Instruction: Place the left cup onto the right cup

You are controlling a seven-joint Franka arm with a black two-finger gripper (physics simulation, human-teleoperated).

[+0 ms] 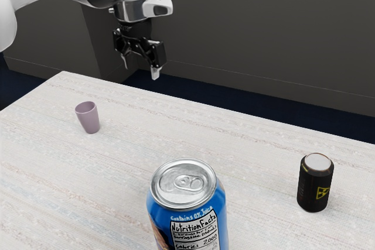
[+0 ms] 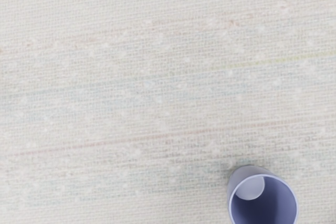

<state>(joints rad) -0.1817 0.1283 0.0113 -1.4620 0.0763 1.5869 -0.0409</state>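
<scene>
Jaws apart, empty, high above tabletop (image 1: pixel 246 139). Lilac cup (image 1: pixel 87 116) below, offset from jaws — misaligned descent could clip rim, topple it. Black cup (image 1: pixel 314 181) far off — narrow landing.

The blue drink can (image 1: pixel 186 209) is cut off by the exterior view's lower edge, its fine print unreadable. The wrist view's edge crops the lilac cup (image 2: pixel 262 203).

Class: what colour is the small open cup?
The cup is pale lilac; clearest in the exterior view.
</scene>
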